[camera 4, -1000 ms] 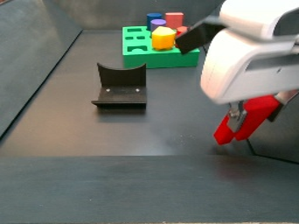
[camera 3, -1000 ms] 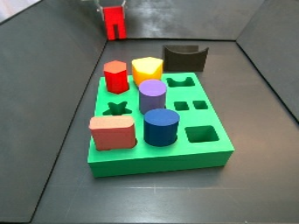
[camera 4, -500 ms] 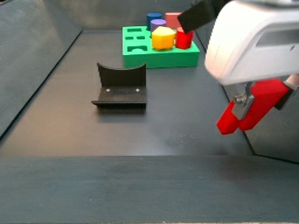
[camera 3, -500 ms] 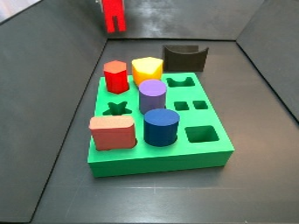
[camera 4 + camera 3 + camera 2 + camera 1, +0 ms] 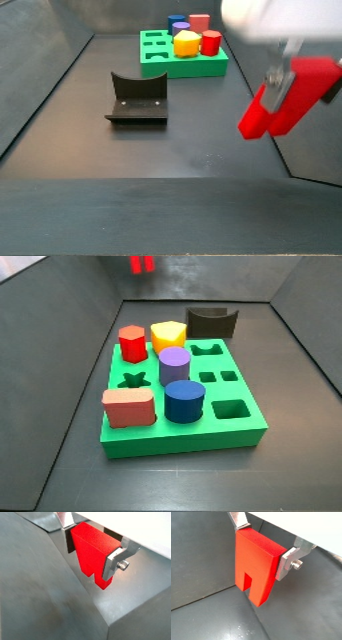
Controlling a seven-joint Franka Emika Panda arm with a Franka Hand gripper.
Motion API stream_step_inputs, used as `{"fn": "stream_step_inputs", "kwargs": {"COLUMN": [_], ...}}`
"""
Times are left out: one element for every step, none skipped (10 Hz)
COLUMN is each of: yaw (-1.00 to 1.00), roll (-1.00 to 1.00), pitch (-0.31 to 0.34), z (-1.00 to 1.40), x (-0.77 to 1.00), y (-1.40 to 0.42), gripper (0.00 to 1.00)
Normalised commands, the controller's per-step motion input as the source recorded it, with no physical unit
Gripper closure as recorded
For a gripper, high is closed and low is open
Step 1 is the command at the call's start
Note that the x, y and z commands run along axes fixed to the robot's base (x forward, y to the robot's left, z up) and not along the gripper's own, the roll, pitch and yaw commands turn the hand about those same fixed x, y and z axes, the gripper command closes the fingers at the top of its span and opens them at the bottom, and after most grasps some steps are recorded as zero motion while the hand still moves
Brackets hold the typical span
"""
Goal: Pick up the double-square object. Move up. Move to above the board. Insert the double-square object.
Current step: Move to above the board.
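Observation:
The double-square object is a bright red tall block with a groove at its lower end. It hangs clear of the dark floor, and my gripper is shut on it, a silver finger on each side. Both wrist views show this hold, with the block filling the gripper. In a side view the block hangs well above the floor, with the gripper blurred over it. From the other side only its lower end shows at the frame's top. The green board lies far from it.
The board carries a red hexagonal peg, a yellow peg, a purple peg, a blue cylinder and a salmon block. Star, arch and square holes stand open. The dark fixture stands between board and gripper. Grey walls enclose the floor.
The gripper has risen with the red block still in it. In one side view the block has climbed almost out of the top of the frame.

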Motion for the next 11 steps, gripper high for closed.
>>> {"fn": "stream_step_inputs", "kwargs": {"yaw": [-0.05, -0.04, -0.04, -0.04, -1.0, -1.0, -0.81, -0.56, -0.35, -0.19, -0.09], "roll": [-0.13, -0.11, -0.09, -0.06, -0.04, -0.01, 0.03, -0.01, -0.01, -0.01, -0.01], "pitch": [0.022, 0.037, 0.043, 0.052, 0.425, 0.44, 0.401, 0.287, 0.208, 0.149, 0.109], "z": [0.78, 0.6, 0.48, 0.25, 0.21, 0.2, 0.2, 0.2, 0.2, 0.21, 0.21], "x": [0.14, 0.09, 0.06, 0.02, 0.17, 0.17, 0.17, 0.17, 0.17, 0.17, 0.17], "y": [0.15, 0.1, 0.08, 0.05, -1.0, -1.0, -1.0, -1.0, -1.0, -1.0, -1.0], "gripper": [1.0, 1.0, 1.0, 1.0, 1.0, 1.0, 1.0, 1.0, 1.0, 1.0, 1.0]}}
